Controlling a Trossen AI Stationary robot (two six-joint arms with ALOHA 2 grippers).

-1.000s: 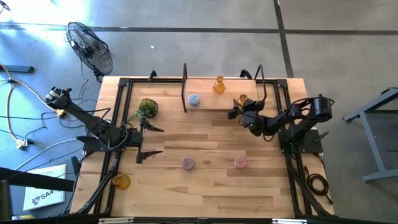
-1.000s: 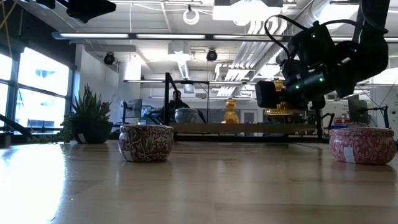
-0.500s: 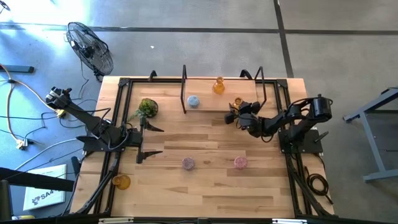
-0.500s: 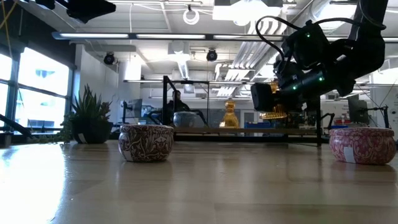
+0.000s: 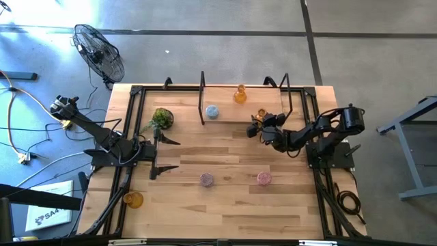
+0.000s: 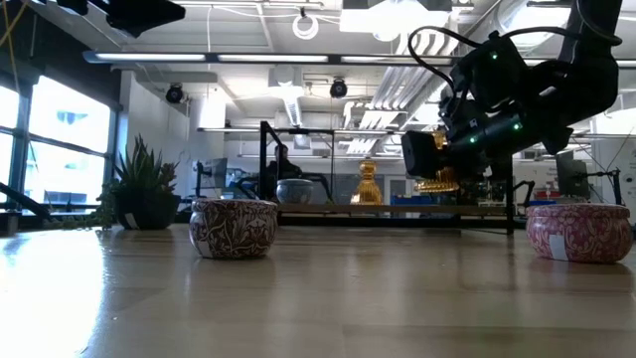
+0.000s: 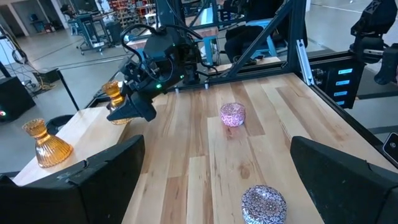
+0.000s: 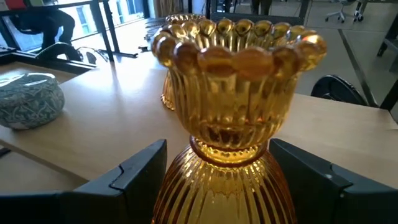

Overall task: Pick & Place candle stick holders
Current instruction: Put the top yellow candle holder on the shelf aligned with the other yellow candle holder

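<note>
Counts as I see them: three amber holders [image 5: 240, 94] [image 5: 261, 113] [image 5: 133, 199], three short round holders [image 5: 212, 111] [image 5: 206, 180] [image 5: 264, 178], one plant [image 5: 162, 117] at ten o'clock, my two arms.

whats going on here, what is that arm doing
The right gripper holds an amber candle stick holder in the air by the raised shelf, where another amber one and a pale blue one stand. The left gripper waits open at its side. Lilac and pink holders sit on the table.
</note>
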